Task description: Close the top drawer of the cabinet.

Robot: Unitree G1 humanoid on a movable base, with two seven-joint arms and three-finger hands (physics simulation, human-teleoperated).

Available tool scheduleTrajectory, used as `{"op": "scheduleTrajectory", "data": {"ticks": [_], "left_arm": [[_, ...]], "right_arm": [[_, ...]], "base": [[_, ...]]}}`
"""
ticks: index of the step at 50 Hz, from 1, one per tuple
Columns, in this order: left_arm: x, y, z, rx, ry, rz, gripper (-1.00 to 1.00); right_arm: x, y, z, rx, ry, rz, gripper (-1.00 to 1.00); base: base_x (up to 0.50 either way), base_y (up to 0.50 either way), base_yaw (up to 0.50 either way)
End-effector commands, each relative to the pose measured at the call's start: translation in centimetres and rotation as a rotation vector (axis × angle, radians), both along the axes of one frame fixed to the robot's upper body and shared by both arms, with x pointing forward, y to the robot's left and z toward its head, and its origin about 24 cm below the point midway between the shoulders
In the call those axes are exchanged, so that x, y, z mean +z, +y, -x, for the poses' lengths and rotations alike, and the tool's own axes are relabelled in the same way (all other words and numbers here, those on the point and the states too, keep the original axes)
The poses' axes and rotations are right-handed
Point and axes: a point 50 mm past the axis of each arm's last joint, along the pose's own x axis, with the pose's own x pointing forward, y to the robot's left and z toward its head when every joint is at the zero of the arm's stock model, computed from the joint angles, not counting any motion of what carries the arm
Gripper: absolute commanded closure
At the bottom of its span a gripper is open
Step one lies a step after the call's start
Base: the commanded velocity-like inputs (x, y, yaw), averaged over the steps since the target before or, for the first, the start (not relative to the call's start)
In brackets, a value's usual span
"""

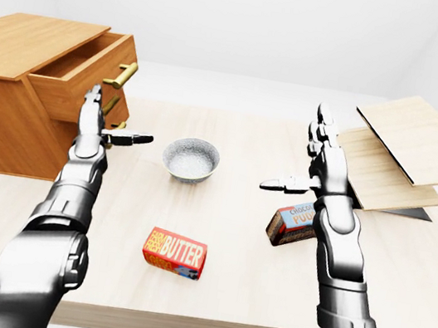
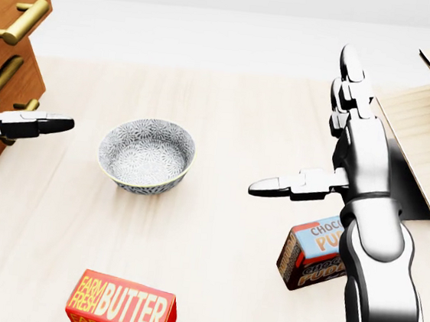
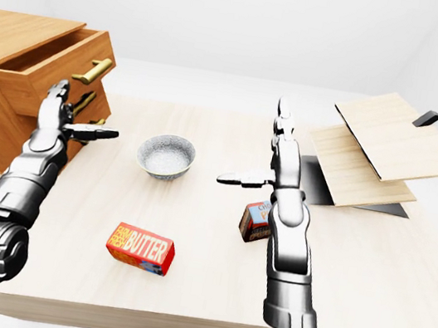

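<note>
The wooden cabinet (image 1: 10, 108) stands at the left end of the table. Its top drawer (image 1: 78, 77) sticks out partway, its brass handle (image 1: 124, 75) pointing to the right. My left hand (image 1: 113, 119) is open, fingers upright and thumb out to the right. It stands by the lower drawer fronts, just under the top drawer's front; I cannot tell whether it touches. In the head view its thumb (image 2: 30, 122) and part of its wrist and forearm show, below the top handle (image 2: 18, 21). My right hand (image 1: 297, 152) is open and empty above the table's middle right.
A patterned grey bowl (image 2: 146, 154) sits right of my left hand. A red butter box (image 2: 121, 305) lies near the bottom of the head view. A chocolate pudding box (image 2: 314, 252) lies under my right forearm. Stacked wooden boards (image 1: 410, 154) lie at the right.
</note>
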Motion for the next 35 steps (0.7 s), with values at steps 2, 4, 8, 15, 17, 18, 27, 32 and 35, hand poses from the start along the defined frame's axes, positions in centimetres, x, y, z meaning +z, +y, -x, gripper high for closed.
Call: {"op": "scheduleTrajectory", "data": {"ticks": [2, 4, 8, 15, 17, 18, 27, 32, 35], "left_arm": [[0.5, 4.3, 1.7, 0.18, -0.032, 0.017, -1.0], [0.3, 4.7, 2.0, 0.197, -0.027, 0.014, -1.0], [0.3, 5.0, 2.1, 0.231, -0.03, 0.014, -1.0], [0.5, 5.5, 2.2, 0.286, -0.029, 0.023, -1.0], [0.6, 5.6, 2.2, 0.295, -0.03, 0.025, -1.0], [0.6, 5.7, 2.3, 0.311, -0.029, 0.021, -1.0], [1.1, 6.9, 2.7, 0.42, -0.028, 0.012, -1.0], [1.7, 7.1, 2.6, 0.426, -0.047, 0.032, -1.0], [1.8, 7.1, 2.6, 0.426, -0.052, 0.035, -1.0]], "right_arm": [[-0.3, 0.0, 0.4, -0.001, 0.003, 0.003, -1.0], [-0.5, 0.0, 0.4, -0.002, 0.008, 0.003, -1.0], [-0.3, -0.2, 0.6, -0.005, -0.001, 0.004, -1.0], [0.0, -0.4, 0.8, -0.009, -0.015, 0.002, -1.0], [-0.1, -0.5, 0.9, -0.01, -0.013, 0.002, -1.0], [0.0, -0.5, 0.9, -0.01, -0.015, 0.003, -1.0], [0.0, -0.6, 1.2, -0.009, -0.021, 0.001, -1.0], [0.0, -0.3, 1.2, -0.006, -0.021, -0.002, -1.0], [0.0, -0.1, 1.2, -0.002, -0.026, -0.002, -1.0]], "base": [[0.0, 0.0, 0.0], [0.0, 0.0, 0.0], [0.0, 0.0, 0.0], [0.0, 0.0, 0.0], [0.0, 0.0, 0.0], [0.0, 0.0, 0.0], [0.0, 0.0, 0.0], [0.0, 0.0, 0.0], [0.0, 0.0, 0.0]]}}
